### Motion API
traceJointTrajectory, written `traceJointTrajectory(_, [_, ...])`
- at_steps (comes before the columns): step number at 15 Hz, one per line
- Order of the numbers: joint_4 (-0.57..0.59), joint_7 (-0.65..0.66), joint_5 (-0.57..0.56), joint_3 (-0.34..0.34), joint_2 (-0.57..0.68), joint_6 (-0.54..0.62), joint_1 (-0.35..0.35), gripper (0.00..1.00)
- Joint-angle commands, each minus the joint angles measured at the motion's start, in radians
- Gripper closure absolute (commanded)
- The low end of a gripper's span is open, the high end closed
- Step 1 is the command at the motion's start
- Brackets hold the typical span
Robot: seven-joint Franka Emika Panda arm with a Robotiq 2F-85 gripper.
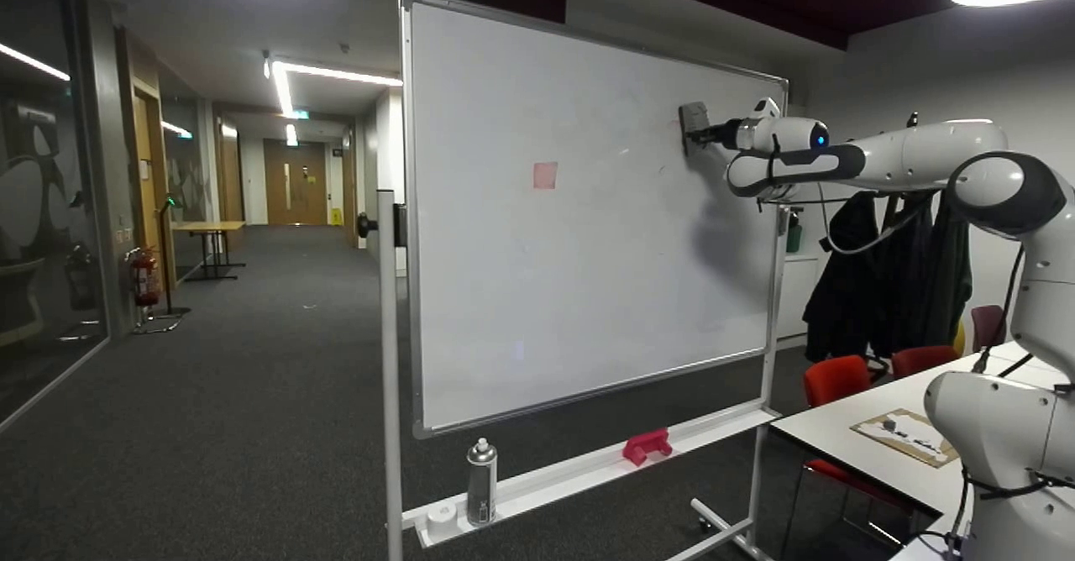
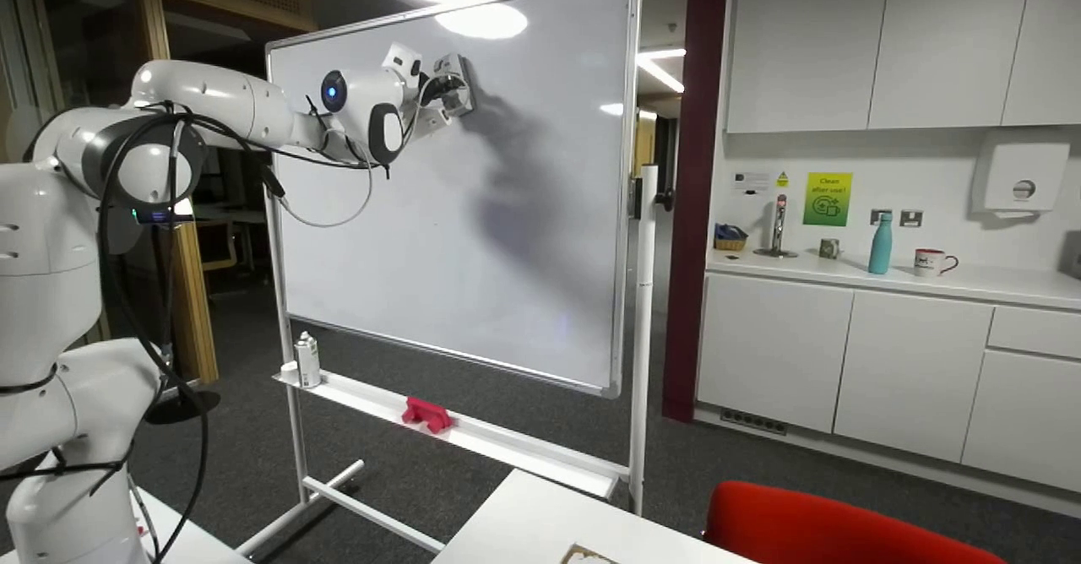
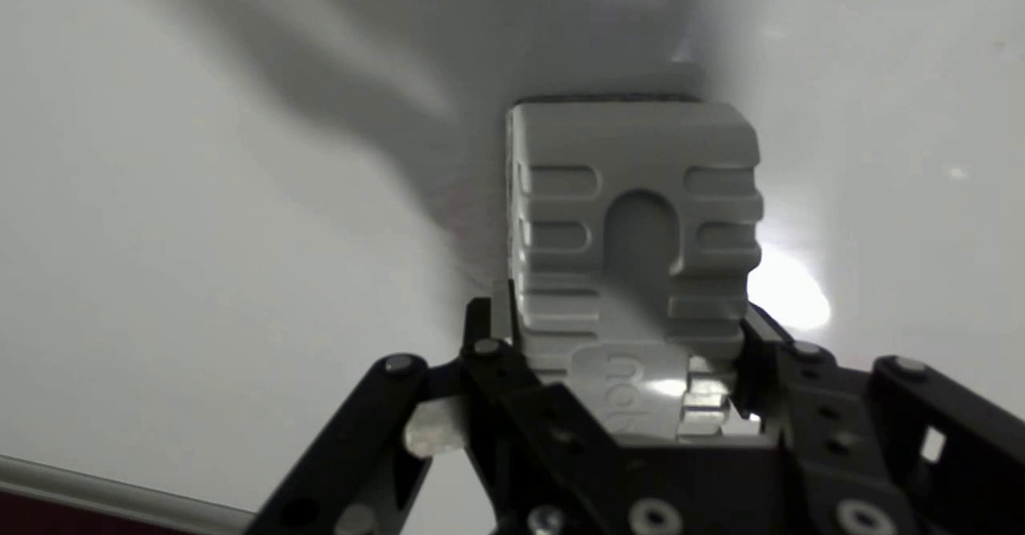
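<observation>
I see my end effector (image 3: 629, 319) grasping the grey eraser (image 3: 637, 231) by its two sides, and this eraser is located against the upper part of the whiteboard (image 1: 546, 292).

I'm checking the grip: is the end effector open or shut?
Partly open: in the wrist view, the end effector holds the gray whiteboard eraser between its fingers.

The arm (image 1: 924, 156) stretches out, jaws seemingly clamped
</observation>
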Motion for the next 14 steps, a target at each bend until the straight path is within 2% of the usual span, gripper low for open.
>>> traceJointTrajectory(1, [0.005,-0.05,-0.018,-0.049,-0.008,-0.031,0.127,0.65])
traceJointTrajectory(8, [0.016,-0.116,-0.019,-0.137,-0.018,-0.03,0.258,0.65])
traceJointTrajectory(14, [0.083,-0.111,-0.027,-0.161,-0.068,-0.05,0.274,0.65])
